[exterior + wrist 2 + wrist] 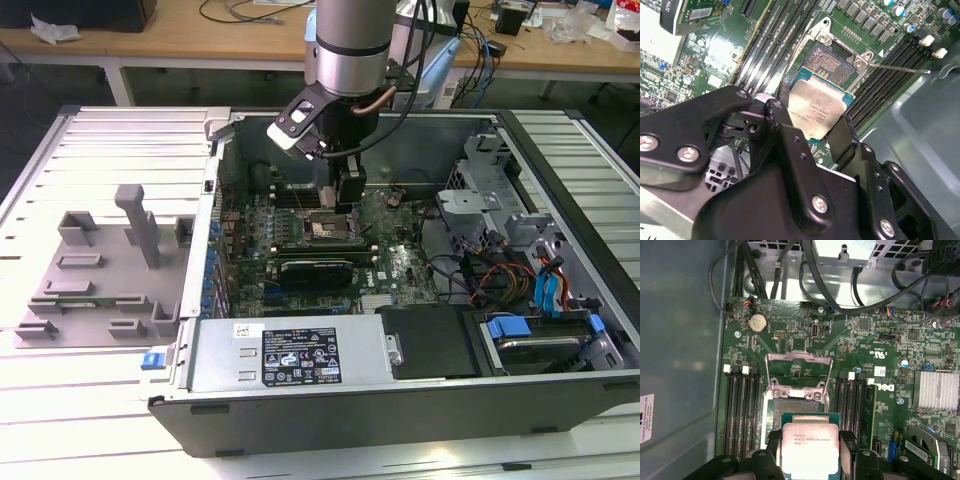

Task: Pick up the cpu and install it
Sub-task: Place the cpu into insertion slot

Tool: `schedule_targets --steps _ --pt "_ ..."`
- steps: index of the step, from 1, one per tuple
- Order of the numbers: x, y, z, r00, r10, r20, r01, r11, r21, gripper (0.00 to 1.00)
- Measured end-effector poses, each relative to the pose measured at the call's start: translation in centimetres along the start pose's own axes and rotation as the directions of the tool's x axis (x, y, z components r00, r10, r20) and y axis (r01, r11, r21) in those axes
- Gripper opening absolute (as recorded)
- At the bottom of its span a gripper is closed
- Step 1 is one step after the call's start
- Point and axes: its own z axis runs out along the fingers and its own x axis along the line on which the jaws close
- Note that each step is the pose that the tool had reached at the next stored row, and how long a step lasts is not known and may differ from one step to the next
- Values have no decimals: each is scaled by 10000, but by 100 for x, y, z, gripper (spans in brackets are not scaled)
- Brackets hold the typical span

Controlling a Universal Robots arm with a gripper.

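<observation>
Above open socket [792, 407], gripper [346, 197] pinches cpu [809, 449] by its edges; install step, likely needs squaring before lowering.

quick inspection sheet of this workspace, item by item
surface: slatted metal table carrying an open computer case
job's things: cpu gripped over the open socket, offset from it, not seated; load frame raised
clutter: grey moulded fixture on the table, exterior view's left
grippers: gripper shut on the cpu, inside the case
cables: black leads past the board's edge; coloured wires near the drive bays
surroundings: wooden desk behind, with loose cables
</observation>
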Motion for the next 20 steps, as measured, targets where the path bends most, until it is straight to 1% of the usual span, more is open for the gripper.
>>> schedule_targets --steps 8,20 --pt "0 0 6 10000 0 -1 0 10000 0 55" --pt "0 -1 35 10000 0 -2 0 10000 -1 55"
